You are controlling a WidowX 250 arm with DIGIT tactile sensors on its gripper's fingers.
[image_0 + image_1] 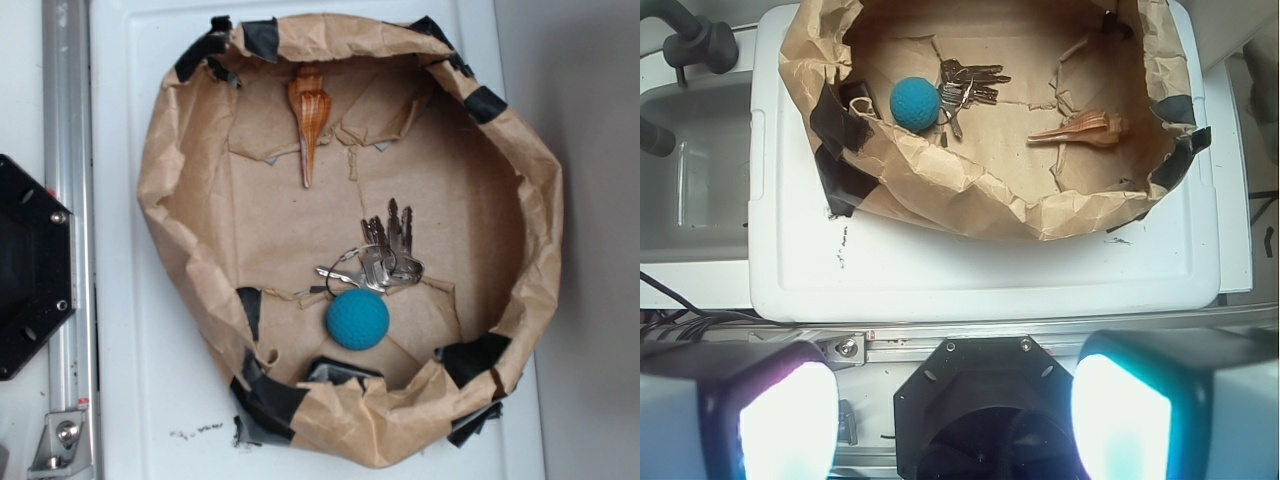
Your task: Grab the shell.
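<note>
The shell is long, orange-brown with cream bands. It lies at the back of the brown paper nest, wide end up and thin tail pointing toward the nest's middle. In the wrist view the shell lies at the right of the nest, tail pointing left. My gripper shows only in the wrist view. It is open and empty, its two glowing pads set wide apart. It hangs over the black robot base, well away from the nest. The gripper is out of the exterior view.
A bunch of silver keys and a teal ball lie in the nest's front half. The nest has tall crumpled walls with black tape and sits on a white lid. A metal rail and the black base stand at the left.
</note>
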